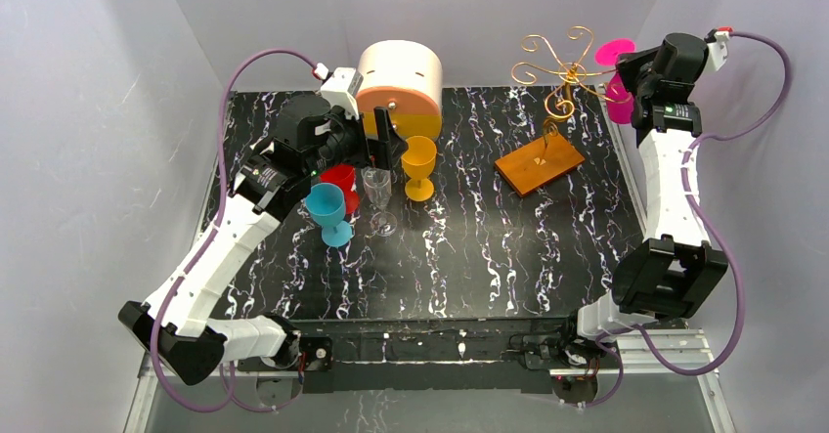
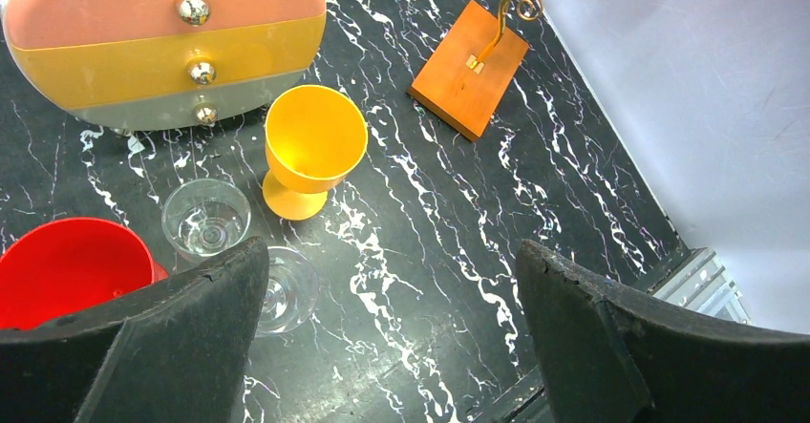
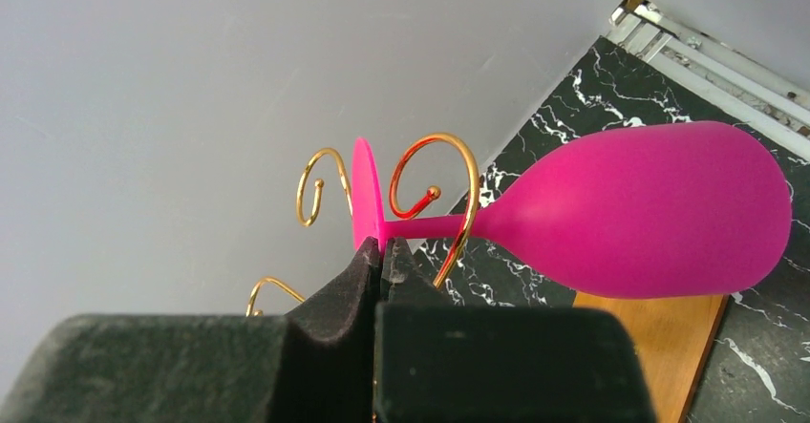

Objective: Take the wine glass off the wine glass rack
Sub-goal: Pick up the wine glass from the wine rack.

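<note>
A magenta wine glass (image 3: 650, 208) hangs with its foot uppermost at the gold wire wine glass rack (image 1: 559, 66), and its stem crosses one curled scroll arm (image 3: 457, 203). My right gripper (image 3: 382, 249) is shut on the rim of the glass's flat foot. From above, the same glass (image 1: 619, 101) shows at the rack's right side, partly hidden by the right wrist. The rack's orange-brown wooden base (image 1: 540, 162) lies on the black marble table. My left gripper (image 2: 392, 280) hovers open over the table's left part, with nothing between its fingers.
A round cream-and-orange drawer box (image 1: 399, 86) stands at the back. In front of it stand a yellow goblet (image 1: 419, 164), a clear glass (image 1: 377, 194), a red cup (image 1: 339, 181) and a blue goblet (image 1: 327, 210). Grey walls close in both sides.
</note>
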{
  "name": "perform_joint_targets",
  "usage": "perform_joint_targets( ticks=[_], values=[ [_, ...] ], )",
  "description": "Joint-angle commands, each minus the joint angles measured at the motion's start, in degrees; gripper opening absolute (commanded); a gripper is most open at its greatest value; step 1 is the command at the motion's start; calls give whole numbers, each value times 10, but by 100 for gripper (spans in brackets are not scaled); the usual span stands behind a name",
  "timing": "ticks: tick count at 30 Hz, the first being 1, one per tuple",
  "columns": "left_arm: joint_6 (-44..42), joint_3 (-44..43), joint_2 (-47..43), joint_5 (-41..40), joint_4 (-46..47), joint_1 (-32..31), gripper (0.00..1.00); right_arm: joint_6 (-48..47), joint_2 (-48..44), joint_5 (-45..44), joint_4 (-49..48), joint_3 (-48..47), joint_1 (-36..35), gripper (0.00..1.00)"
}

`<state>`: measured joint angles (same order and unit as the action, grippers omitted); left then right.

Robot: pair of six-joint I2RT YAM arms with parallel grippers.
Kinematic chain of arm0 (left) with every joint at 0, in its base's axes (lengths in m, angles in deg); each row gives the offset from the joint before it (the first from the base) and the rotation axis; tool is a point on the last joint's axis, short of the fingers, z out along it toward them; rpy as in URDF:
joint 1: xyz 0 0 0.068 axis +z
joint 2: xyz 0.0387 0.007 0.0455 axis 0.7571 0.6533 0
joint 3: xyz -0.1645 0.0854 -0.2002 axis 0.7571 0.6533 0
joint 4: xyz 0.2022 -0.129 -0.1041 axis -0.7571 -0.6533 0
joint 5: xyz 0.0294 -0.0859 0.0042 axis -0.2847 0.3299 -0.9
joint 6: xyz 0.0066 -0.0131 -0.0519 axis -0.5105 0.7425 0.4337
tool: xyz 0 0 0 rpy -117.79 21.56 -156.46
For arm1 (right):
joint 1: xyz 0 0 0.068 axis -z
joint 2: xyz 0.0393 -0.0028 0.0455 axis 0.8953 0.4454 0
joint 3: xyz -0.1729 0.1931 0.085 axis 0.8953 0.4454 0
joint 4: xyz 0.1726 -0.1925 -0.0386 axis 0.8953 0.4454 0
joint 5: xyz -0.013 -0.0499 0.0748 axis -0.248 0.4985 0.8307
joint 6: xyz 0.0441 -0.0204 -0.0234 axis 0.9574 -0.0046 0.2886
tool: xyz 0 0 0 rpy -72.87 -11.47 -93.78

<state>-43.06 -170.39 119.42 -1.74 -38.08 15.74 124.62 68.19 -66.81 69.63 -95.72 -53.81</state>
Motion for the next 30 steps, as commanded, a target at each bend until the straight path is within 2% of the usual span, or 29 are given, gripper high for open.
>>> perform_joint_targets(
  ticks=[1,15,23,30],
  values=[
    [-1,-11,2,8,2,3,98,3,-15,20,-26,-5,3,1],
    [-2,-19,10,11,0,3,98,-20,63,77,-13,-104,2,1],
    [-3,-18,11,10,0,3,98,-20,82,124,-34,-123,2,1],
    [-1,-19,12,11,0,3,98,-21,92,119,-71,-129,2,1]
  ],
)
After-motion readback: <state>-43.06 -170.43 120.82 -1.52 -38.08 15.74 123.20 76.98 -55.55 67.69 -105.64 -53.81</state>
